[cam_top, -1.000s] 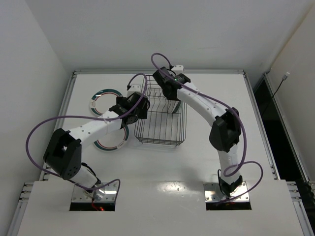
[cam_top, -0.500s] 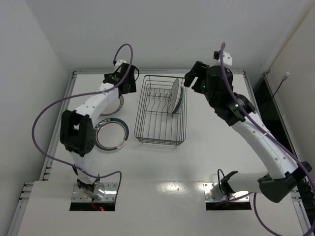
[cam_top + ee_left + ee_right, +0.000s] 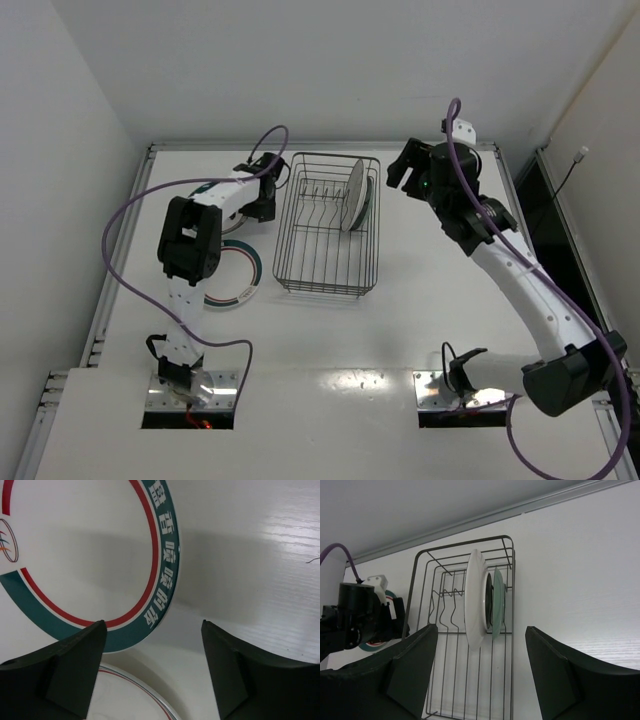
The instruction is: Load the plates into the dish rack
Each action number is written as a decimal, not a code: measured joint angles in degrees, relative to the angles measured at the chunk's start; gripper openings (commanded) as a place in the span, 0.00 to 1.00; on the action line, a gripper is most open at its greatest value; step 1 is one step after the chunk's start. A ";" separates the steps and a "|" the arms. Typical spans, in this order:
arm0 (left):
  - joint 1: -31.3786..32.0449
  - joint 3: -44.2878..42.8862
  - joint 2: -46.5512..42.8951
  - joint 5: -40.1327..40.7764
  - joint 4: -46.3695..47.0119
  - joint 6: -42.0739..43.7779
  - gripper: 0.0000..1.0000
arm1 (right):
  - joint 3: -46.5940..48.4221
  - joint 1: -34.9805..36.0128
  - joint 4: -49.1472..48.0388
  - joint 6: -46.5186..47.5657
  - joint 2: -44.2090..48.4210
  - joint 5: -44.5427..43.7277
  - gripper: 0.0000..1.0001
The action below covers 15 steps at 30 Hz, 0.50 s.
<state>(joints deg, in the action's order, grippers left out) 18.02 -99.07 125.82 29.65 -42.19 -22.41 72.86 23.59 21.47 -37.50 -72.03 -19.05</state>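
jaws of left gripper spread, empty, over the edge of the far green-red ringed plate, flat on the table, on its side facing the dish rack; right gripper, also spread and empty, is well apart across the rack, so left arm is nearer.

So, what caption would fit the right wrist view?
Open right hand looks at the dish rack, where a white plate and a teal plate stand upright.

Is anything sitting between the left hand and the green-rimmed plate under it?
Nothing visible does. The open left hand hangs directly over the edge of the green-rimmed plate, which lies flat on the table.
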 measured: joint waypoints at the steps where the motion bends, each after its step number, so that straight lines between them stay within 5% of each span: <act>1: 0.00 0.04 0.00 0.31 -0.28 0.24 0.69 | -0.57 -0.66 -0.11 0.00 0.44 0.63 0.68; 5: -0.48 0.04 0.44 0.83 -0.02 0.72 0.58 | -1.70 -2.54 -0.37 0.00 1.51 2.23 0.68; 10: -1.57 -0.20 2.78 1.75 0.39 0.70 0.17 | -2.03 -4.94 -0.46 0.00 2.69 3.87 0.69; 15: -2.49 -0.90 3.82 5.16 0.07 2.78 0.00 | -2.47 -8.00 -0.48 0.00 4.72 5.27 0.69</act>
<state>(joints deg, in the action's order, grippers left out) 15.53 -99.96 129.64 34.81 -42.13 -19.64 70.39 15.59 20.99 -37.50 -67.31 -13.78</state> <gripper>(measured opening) 0.102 0.689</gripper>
